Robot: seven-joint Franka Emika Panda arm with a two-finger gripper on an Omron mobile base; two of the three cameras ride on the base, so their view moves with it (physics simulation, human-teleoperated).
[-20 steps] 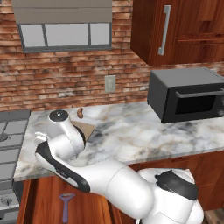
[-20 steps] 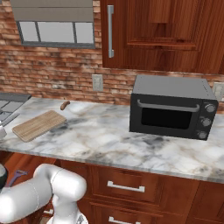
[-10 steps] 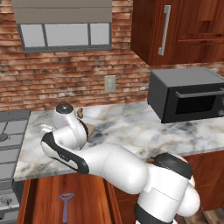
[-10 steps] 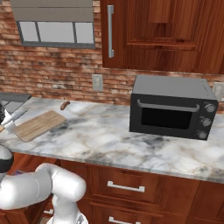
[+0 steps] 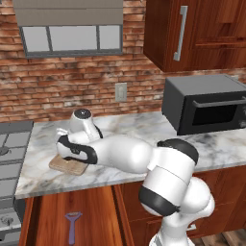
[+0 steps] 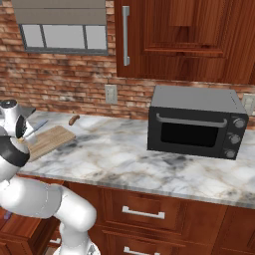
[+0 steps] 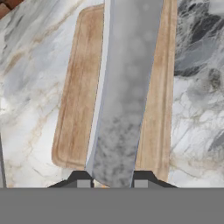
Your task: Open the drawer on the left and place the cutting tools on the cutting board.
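Our two-finger pincer (image 7: 109,181) was nearly closed on one slim knife with a grey blade (image 7: 124,92), the tips pinching it near the handle so the blade ran out along the light tan rectangular wooden cutting board (image 7: 78,100), which lay on the white marble counter (image 7: 30,65); we judged this was the carry for setting it down. Below, the one reddish-brown wooden drawer (image 5: 91,211) stood open, with one purple forked peeler (image 5: 72,225) inside, not yet fetched.

You have the black microwave (image 6: 193,121) on the marble counter (image 6: 124,154); left of it, a wall outlet (image 6: 110,93) in the brick; farther left, a small brown sausage-like item (image 6: 73,120); above, wooden cabinets (image 6: 184,40).
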